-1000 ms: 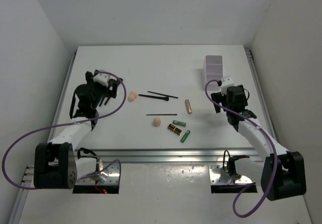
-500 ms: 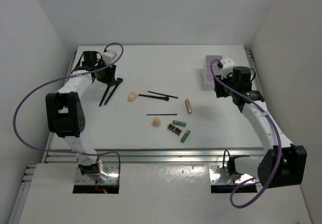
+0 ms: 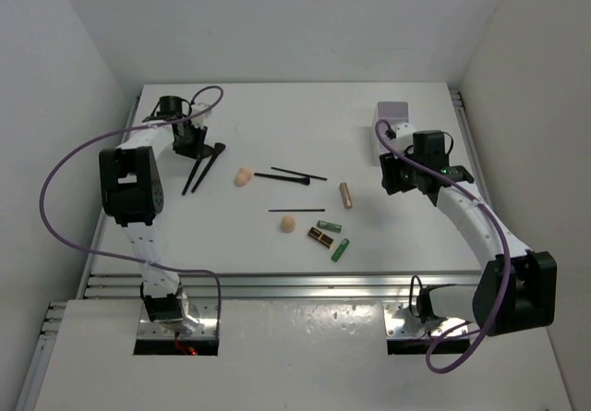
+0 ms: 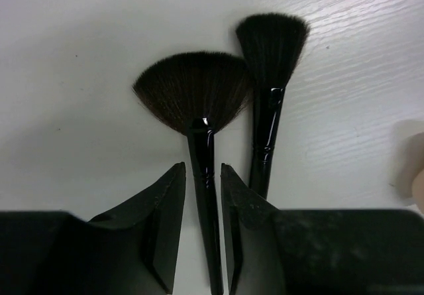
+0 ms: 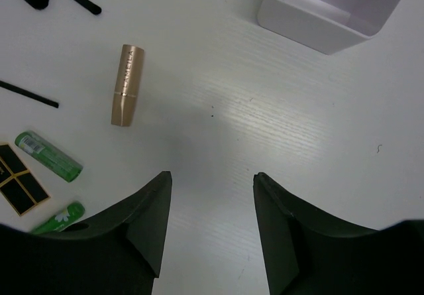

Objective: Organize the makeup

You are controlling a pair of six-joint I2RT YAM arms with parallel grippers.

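Two black brushes [image 3: 199,166] lie side by side at the far left of the table. My left gripper [image 3: 189,140] is down over them. In the left wrist view my left gripper [image 4: 203,169] has its jaws narrowed round the fan brush [image 4: 192,96] handle, with slivers of table on both sides. The second brush [image 4: 271,43] lies just right of it. My right gripper [image 5: 212,179] hangs open over bare table, holding nothing. The copper tube [image 5: 126,84], two green tubes [image 5: 50,156] and the black-gold lipstick [image 5: 20,185] lie to its left. Peach sponges [image 3: 244,176] and thin black pencils [image 3: 297,174] sit mid-table.
The translucent white box [image 3: 391,120] stands at the back right, just beyond my right gripper [image 3: 395,178]; its corner shows in the right wrist view [image 5: 338,10]. White walls close in the table on the left, right and back. A metal rail [image 3: 295,282] runs along the near edge.
My left arm swung out to the far-left brushes and its jaws narrowed round the fan brush handle. My right gripper went toward the box, then came back toward mid-table, its jaws partly closed.
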